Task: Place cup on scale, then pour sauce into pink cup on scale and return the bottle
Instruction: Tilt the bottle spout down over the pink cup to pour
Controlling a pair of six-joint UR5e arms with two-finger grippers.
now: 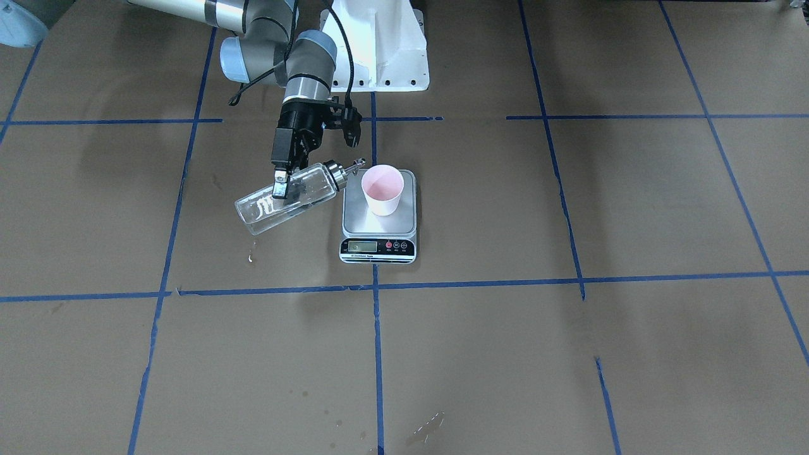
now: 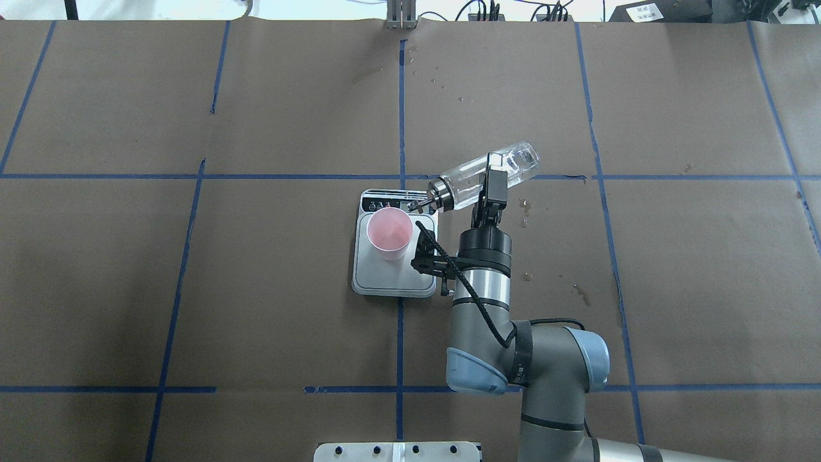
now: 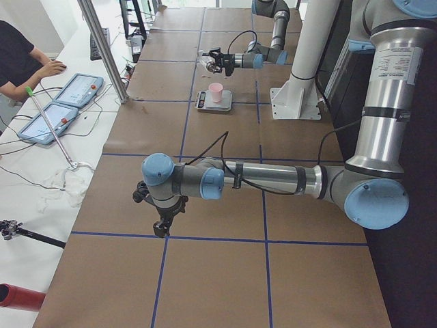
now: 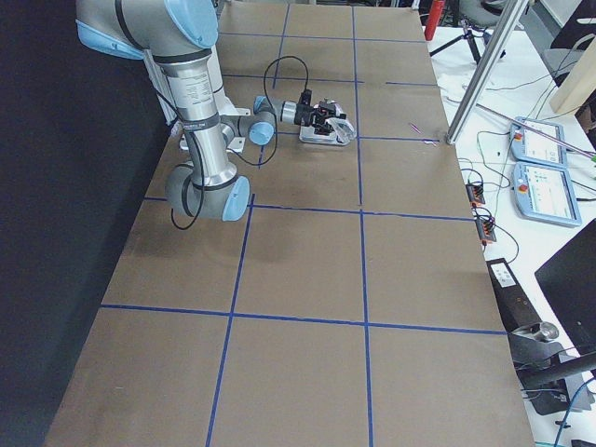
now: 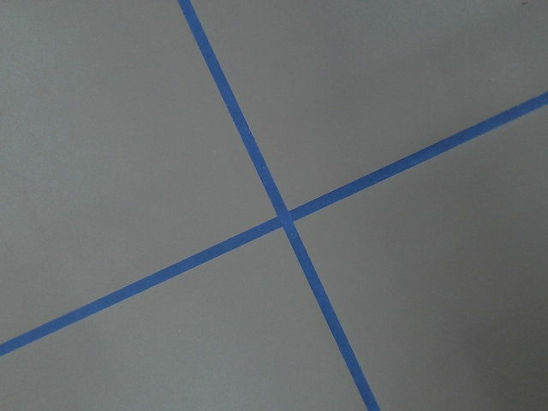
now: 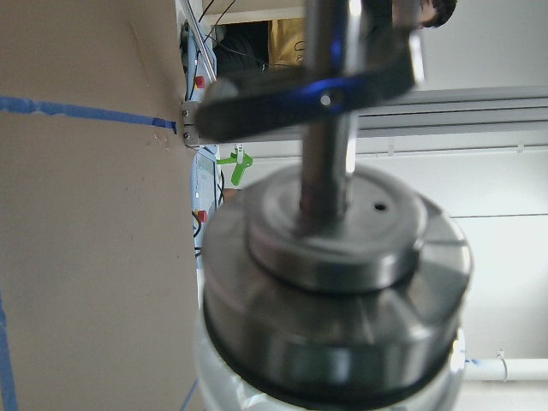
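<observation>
The pale pink cup (image 2: 389, 232) stands upright on the scale's steel platform (image 2: 392, 281); both also show in the front view, cup (image 1: 382, 188) and scale (image 1: 360, 218). My right gripper (image 2: 494, 183) is shut on the clear glass bottle (image 2: 487, 168) around its body and holds it tilted almost flat above the table. The silver spout (image 2: 418, 205) points at the cup, its tip close by the rim. No stream shows. The right wrist view shows the silver cap (image 6: 334, 282) close up. My left gripper (image 3: 162, 225) hangs over bare table far from the scale; I cannot tell its state.
Brown paper with blue tape lines (image 5: 282, 216) covers the table. Small wet spots (image 2: 524, 212) lie to the right of the scale. The white arm base (image 1: 379, 44) stands on the near side of the scale. An operators' bench with tablets (image 3: 61, 102) runs along the far edge.
</observation>
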